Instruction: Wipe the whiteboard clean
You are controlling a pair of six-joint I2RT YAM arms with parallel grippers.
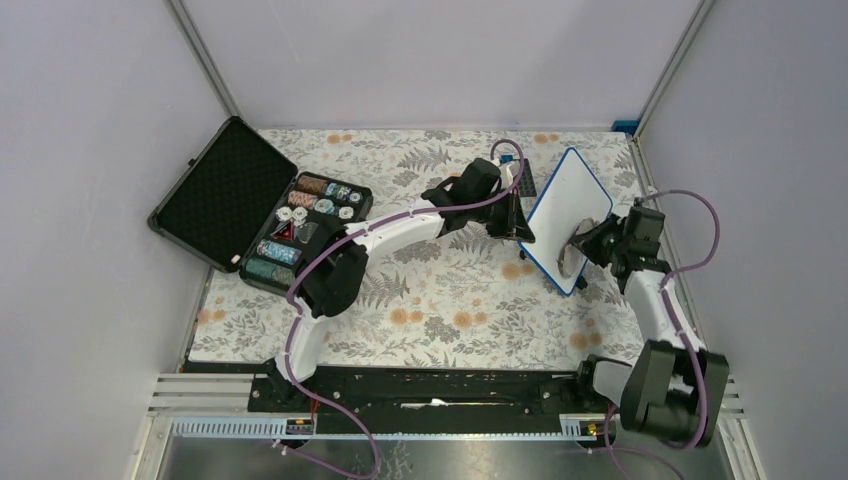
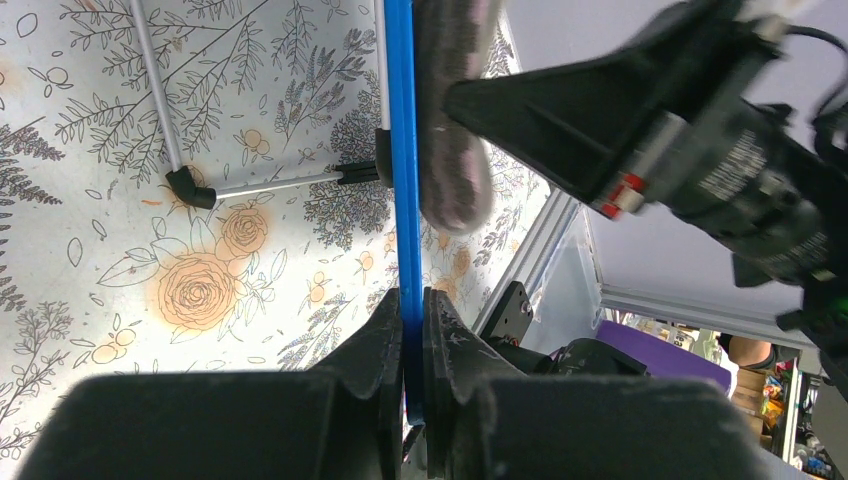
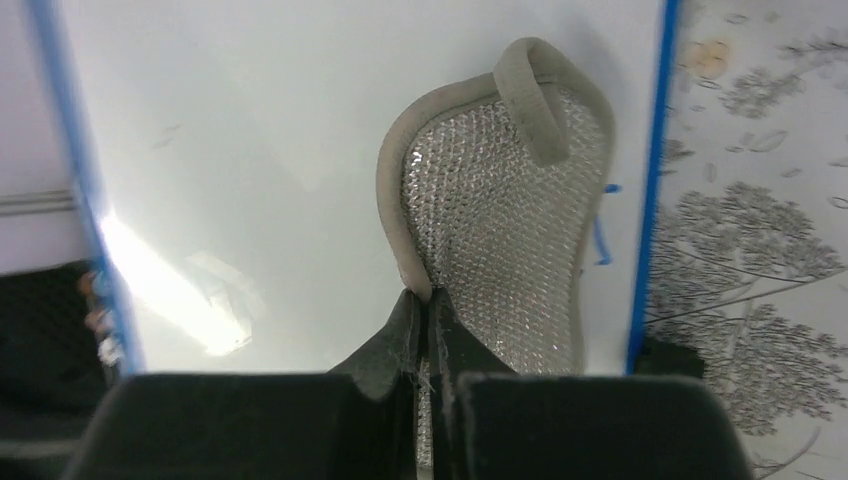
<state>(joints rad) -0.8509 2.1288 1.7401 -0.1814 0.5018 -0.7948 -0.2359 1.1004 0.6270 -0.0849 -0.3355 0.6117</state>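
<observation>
The whiteboard (image 1: 560,205), white with a thin blue frame, is held tilted up off the floral table at the right. My left gripper (image 1: 522,232) is shut on its blue edge (image 2: 403,180), seen edge-on in the left wrist view. My right gripper (image 1: 590,243) is shut on a grey mesh pad with a beige rim (image 1: 575,247) and presses it flat on the board face (image 3: 250,150). The pad (image 3: 500,230) lies near the board's right edge. Small blue marks (image 3: 600,240) show beside the pad. The pad also shows in the left wrist view (image 2: 455,120).
An open black case (image 1: 240,200) with poker chips lies at the left on the floral tablecloth (image 1: 430,310). A thin grey rod with a black elbow (image 2: 185,185) shows behind the board. Grey walls close the sides; a metal rail runs by the right edge (image 1: 650,180).
</observation>
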